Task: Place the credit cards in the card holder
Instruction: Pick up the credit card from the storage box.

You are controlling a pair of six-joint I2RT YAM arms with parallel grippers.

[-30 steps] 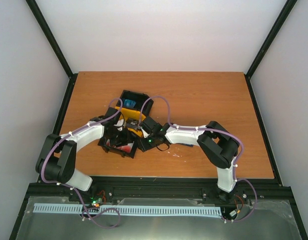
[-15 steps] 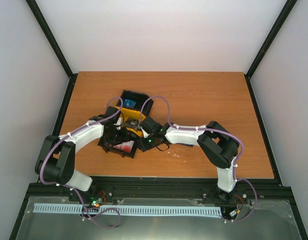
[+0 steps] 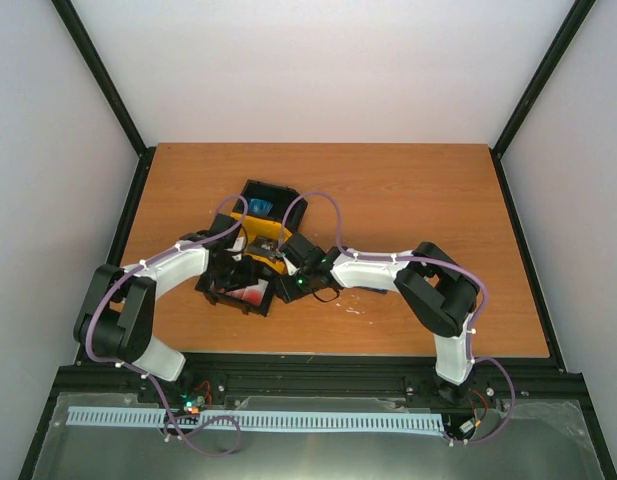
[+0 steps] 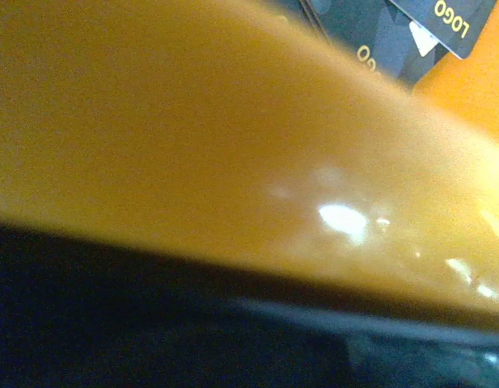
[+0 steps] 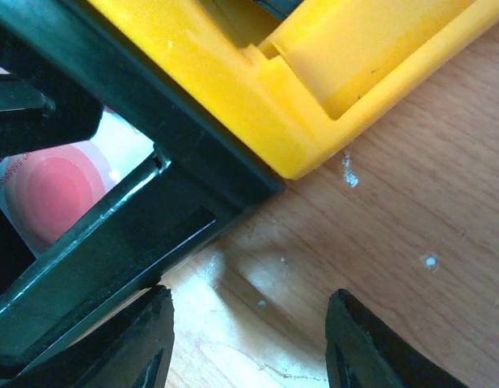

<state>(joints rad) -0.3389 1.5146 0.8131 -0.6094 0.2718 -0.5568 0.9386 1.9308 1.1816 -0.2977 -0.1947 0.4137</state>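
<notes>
Top external view: both arms crowd the black and yellow bins [image 3: 250, 240] left of the desk's [image 3: 428, 200] middle; the left arm [image 3: 176, 266] dips into the near black bin [image 3: 228, 300], where a white packet with red print lies flat; the right arm [image 3: 368, 271] angles in from the other side, probably to help; a blue patch in the far bin, likely the card holder [image 3: 261, 207], sits near; open desk lies right and beyond.

Left wrist view: a blurred yellow wall [image 4: 192, 145] fills the lens, so I cannot tell how the left jaws stand; dark cards printed LOGO [image 4: 411, 32] peek past it.

Right wrist view: the right jaws stand open and empty, fingertips [image 5: 152, 339] over bare desk just outside the black rim [image 5: 152, 234] — that rim bars a sideways reach to the packet [image 5: 47, 182] behind it.
</notes>
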